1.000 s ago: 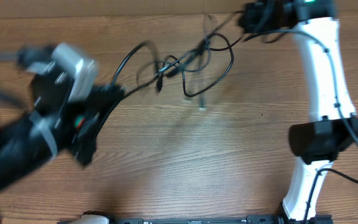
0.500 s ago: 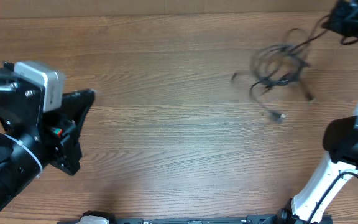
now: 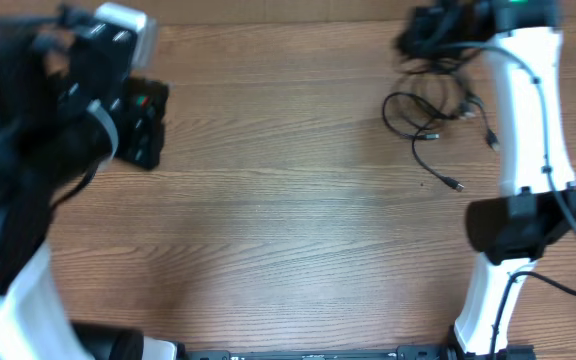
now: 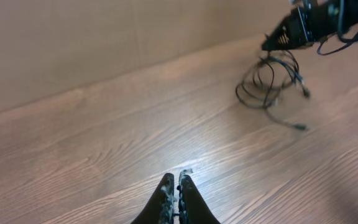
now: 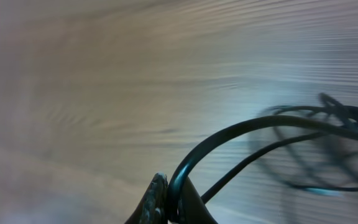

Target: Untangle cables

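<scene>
Hovering over the far-left part of the wood-grain worktop (image 3: 268,210), the left arm holds its tool (image 3: 140,120) above the boards, blurred in the overhead view. Its wrist camera is clearer: the two dark fingers (image 4: 165,193) are pressed together tip to tip with nothing between them, and they point across the worktop towards the far right. A plain tan wall (image 4: 104,43) runs along the back.

Over on the right, near the back edge, hang the cables (image 3: 433,105). They are thin black cords in a loose bunch of overlapping loops hanging from the right tool. One strand trails out towards the front and ends in a small plug (image 3: 458,185). Another plug tip (image 3: 492,140) sits at the right of the bunch, just beside the white right arm (image 3: 528,110).

The upper strands rise from the bunch to the right tool (image 3: 430,30), which sits just above the loops at the back edge. The right wrist picture is smeared, but the fingers (image 5: 157,202) are drawn in to a narrow slit. One black cord (image 5: 241,132) is pinched between them and arches away to the right, towards more loops. The white arm runs from the front edge to the back, along the right side of the cables
</scene>
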`<control>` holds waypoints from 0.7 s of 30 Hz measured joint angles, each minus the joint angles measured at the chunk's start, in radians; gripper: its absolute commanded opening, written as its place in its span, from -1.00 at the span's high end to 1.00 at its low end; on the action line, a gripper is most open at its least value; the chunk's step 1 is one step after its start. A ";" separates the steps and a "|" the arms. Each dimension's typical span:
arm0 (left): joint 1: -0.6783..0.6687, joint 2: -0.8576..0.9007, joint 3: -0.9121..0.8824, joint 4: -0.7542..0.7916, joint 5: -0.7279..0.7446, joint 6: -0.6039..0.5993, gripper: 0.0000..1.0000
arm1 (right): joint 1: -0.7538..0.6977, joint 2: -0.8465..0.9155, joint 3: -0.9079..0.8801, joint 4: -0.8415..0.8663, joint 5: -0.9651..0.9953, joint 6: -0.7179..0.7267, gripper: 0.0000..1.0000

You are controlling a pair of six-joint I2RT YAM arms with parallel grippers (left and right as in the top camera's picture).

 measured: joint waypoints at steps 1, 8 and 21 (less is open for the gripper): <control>0.000 0.026 0.000 0.002 -0.001 0.014 0.81 | 0.044 -0.011 0.005 -0.006 0.012 0.000 0.92; 0.000 0.187 -0.001 0.002 0.117 0.183 0.42 | 0.219 -0.267 0.114 -0.012 0.055 0.001 0.92; 0.000 0.314 -0.001 -0.001 0.522 0.488 -0.77 | 0.221 -0.542 0.180 -0.048 0.143 -0.016 0.92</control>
